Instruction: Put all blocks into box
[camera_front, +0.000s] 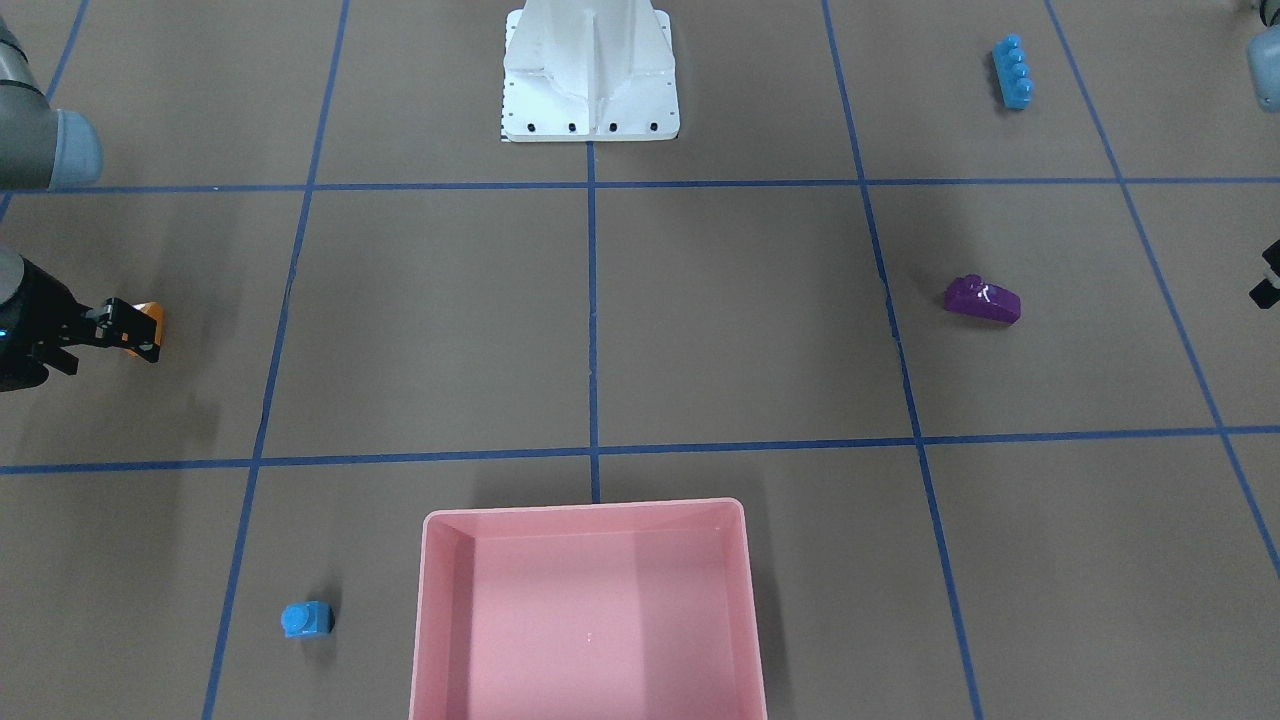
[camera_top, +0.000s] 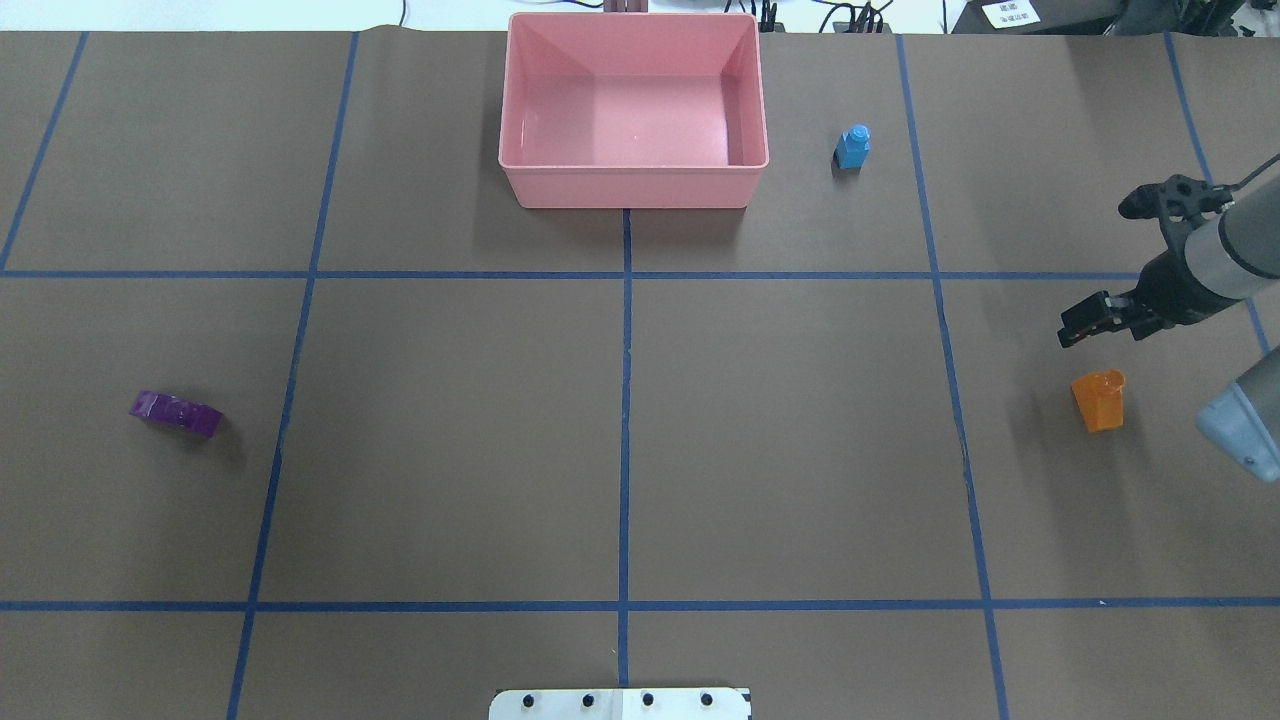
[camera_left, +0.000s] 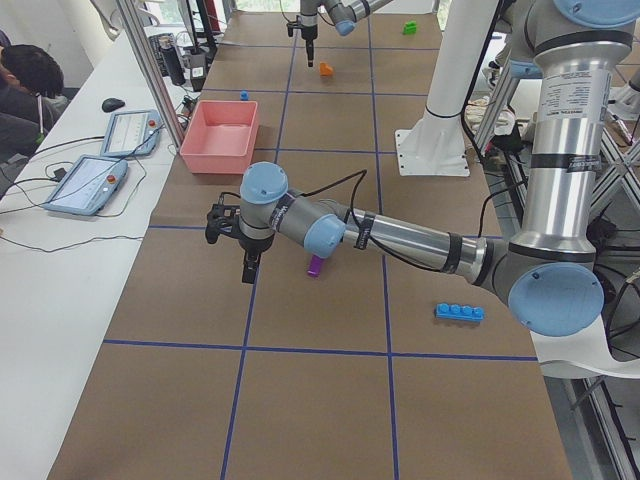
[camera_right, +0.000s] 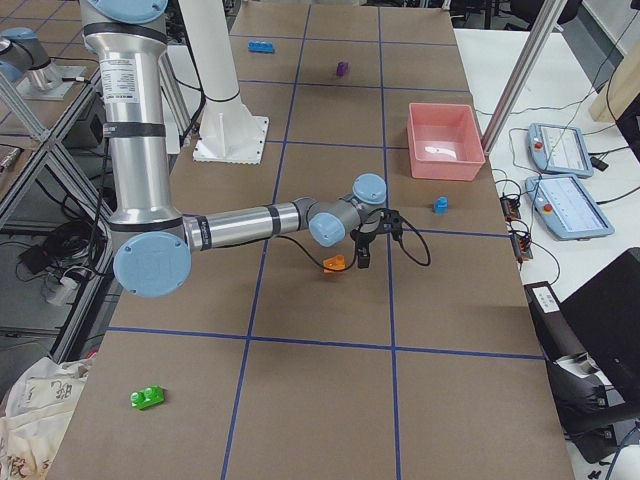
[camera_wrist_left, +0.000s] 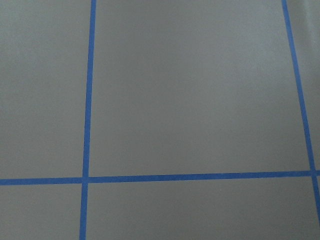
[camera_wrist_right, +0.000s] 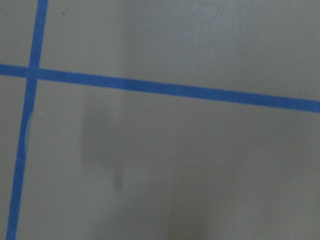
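Note:
The pink box (camera_top: 630, 185) stands empty at the far middle of the table. My right gripper (camera_top: 1072, 328) hovers open just above and beside the orange block (camera_top: 1098, 400), which stands on the table; in the front view the block (camera_front: 152, 318) shows behind the tip of one finger. A small blue block (camera_top: 852, 147) sits right of the box. A purple block (camera_top: 176, 413) lies at the left. The long blue block (camera_front: 1012, 72) and the green block (camera_right: 148, 398) lie near the robot's side. My left gripper (camera_left: 248, 276) hangs near the purple block (camera_left: 316, 265); it is open.
The white robot base (camera_front: 590, 110) stands at the near middle edge. Blue tape lines grid the brown table. An operator (camera_left: 30, 80) and two tablets (camera_left: 95, 180) are at a side table beyond the box.

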